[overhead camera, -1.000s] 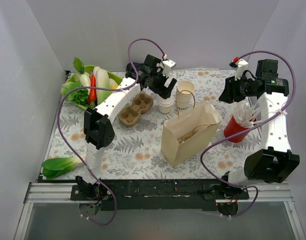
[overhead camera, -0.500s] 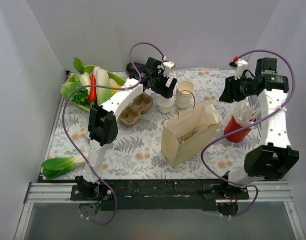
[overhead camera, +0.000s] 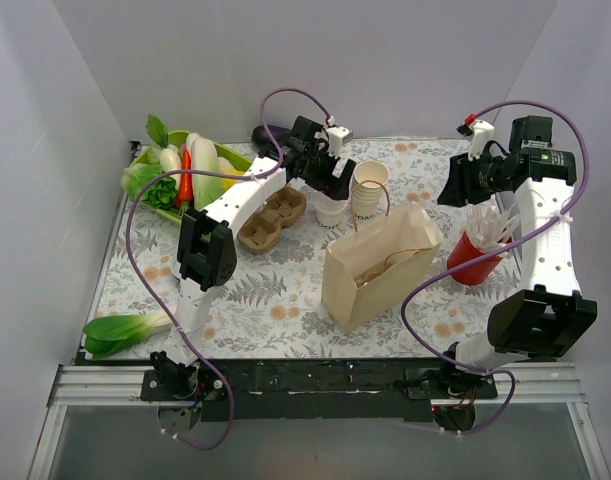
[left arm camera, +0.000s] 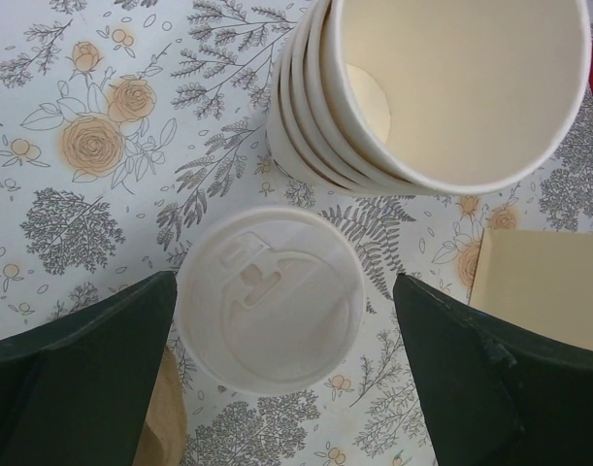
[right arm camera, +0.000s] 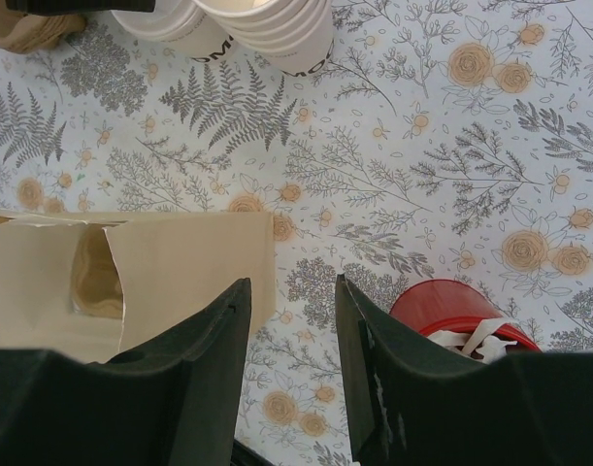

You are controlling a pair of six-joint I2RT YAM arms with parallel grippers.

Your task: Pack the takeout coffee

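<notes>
1. The flowered table [overhead camera: 250, 300] bears everything.
2. A paper bag [overhead camera: 380, 265] stands open near the middle.
3. The right gripper [right arm camera: 291, 286] hangs half open above the bag's edge, holding nothing.
4. The left gripper [left arm camera: 284, 282] is spread wide on either side of the coffee, not gripping it.
5. A stack of empty cups [left arm camera: 442, 87] stands behind the bag.
6. The lidded coffee [left arm camera: 269, 299] stands upright on the table, just beside that stack.

Plain white walls [overhead camera: 405, 60] enclose the counter [overhead camera: 285, 300] left, far and right. Its top shows grey ferns and peach flowers; an aluminium rail [overhead camera: 95, 385] edges the near side.
</notes>
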